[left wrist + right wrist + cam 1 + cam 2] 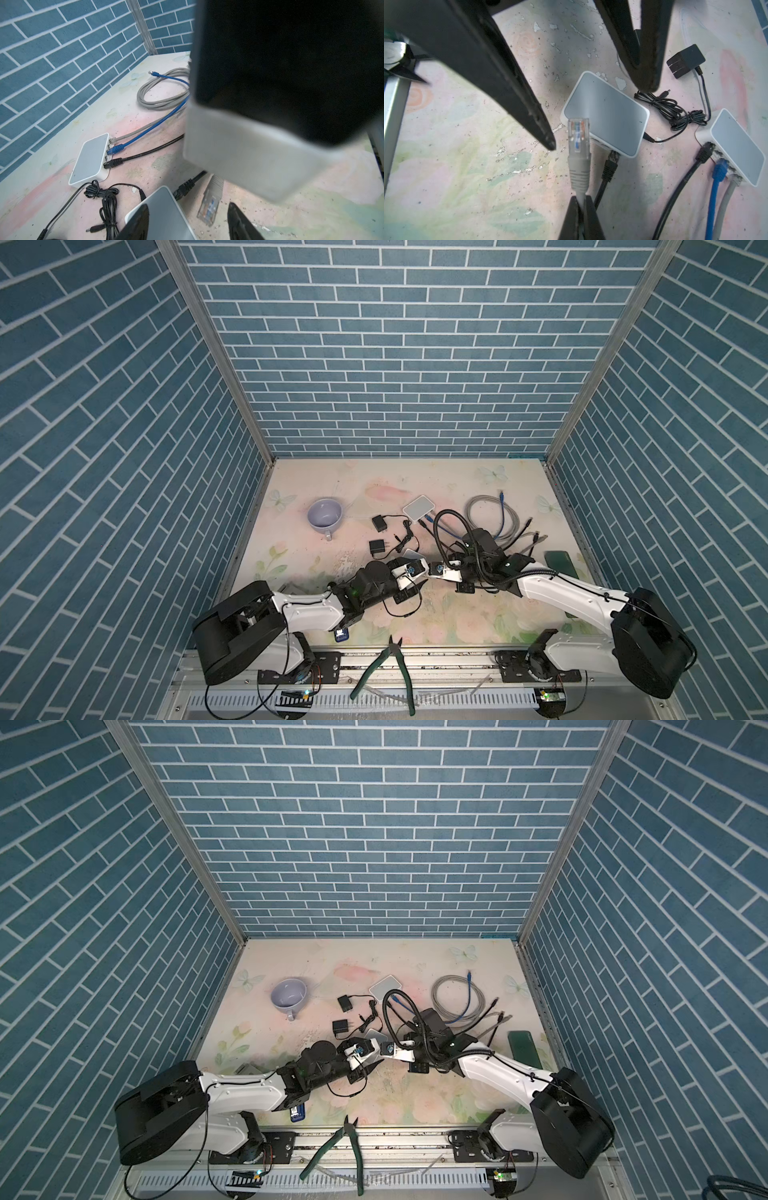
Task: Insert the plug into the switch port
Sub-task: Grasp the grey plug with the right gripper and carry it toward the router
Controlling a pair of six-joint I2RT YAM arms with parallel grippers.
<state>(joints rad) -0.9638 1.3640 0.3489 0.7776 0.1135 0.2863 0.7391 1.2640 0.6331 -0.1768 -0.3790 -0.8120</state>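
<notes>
The near white switch [606, 116] lies flat on the table, with a black plug [610, 164] in one of the ports on its side. In a top view only a corner of this switch [411, 554] shows between the two arms. My right gripper [581, 197] is shut on a grey cable just behind its clear plug [578, 133], which hangs a little off the switch's port side. My left gripper [188, 204] is open, its fingers [137, 222] straddling the switch [164, 214] and the plug [208, 205].
A second switch [737, 145] with black, blue and grey cables plugged in lies farther back. Around it are black power adapters [379, 524], a coiled grey cable [494, 510], a lilac cup [324, 514], a dark green slab [561, 568] and green pliers [390, 668]. The right arm's blurred body [270, 83] fills much of the left wrist view.
</notes>
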